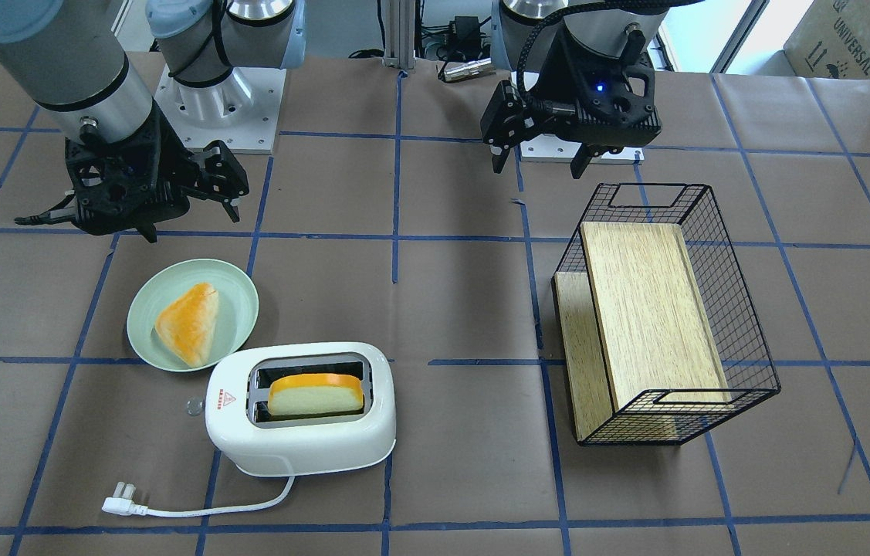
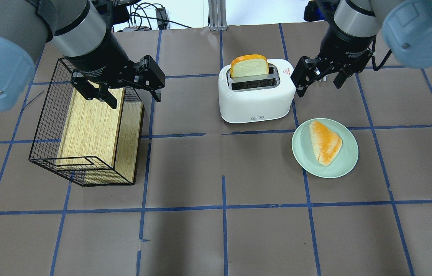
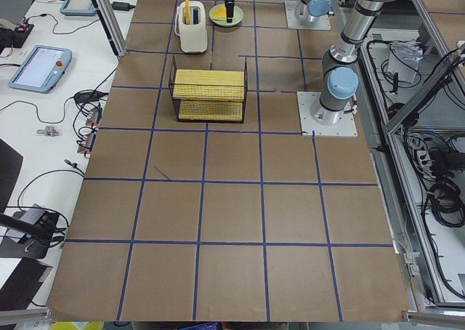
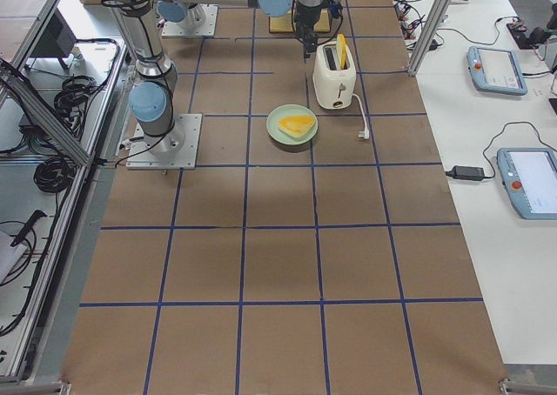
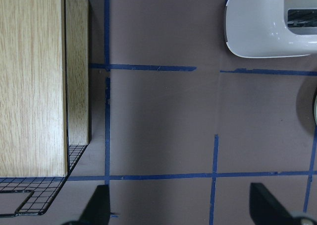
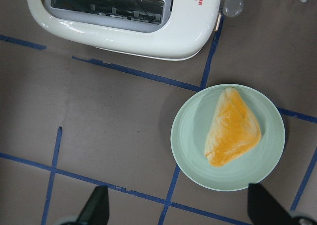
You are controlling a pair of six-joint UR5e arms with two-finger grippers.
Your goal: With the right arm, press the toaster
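The white toaster (image 1: 299, 432) stands on the table with a slice of bread (image 1: 316, 394) upright in one slot. Its red triangle sticker and a clear round lever knob (image 1: 193, 407) are at the end nearest my right arm. The toaster also shows in the overhead view (image 2: 256, 96) and the right wrist view (image 6: 188, 31). My right gripper (image 2: 319, 78) is open and empty. It hovers just beyond the toaster's sticker end, apart from it. My left gripper (image 2: 133, 96) is open and empty above the wire basket's edge.
A pale-green plate (image 1: 145, 309) with a triangular bread piece (image 1: 189, 323) lies beside the toaster, under my right arm. The toaster's white cord and plug (image 1: 120, 506) trail on the table. A black wire basket (image 1: 743, 324) with wooden boards lies on its side under my left arm.
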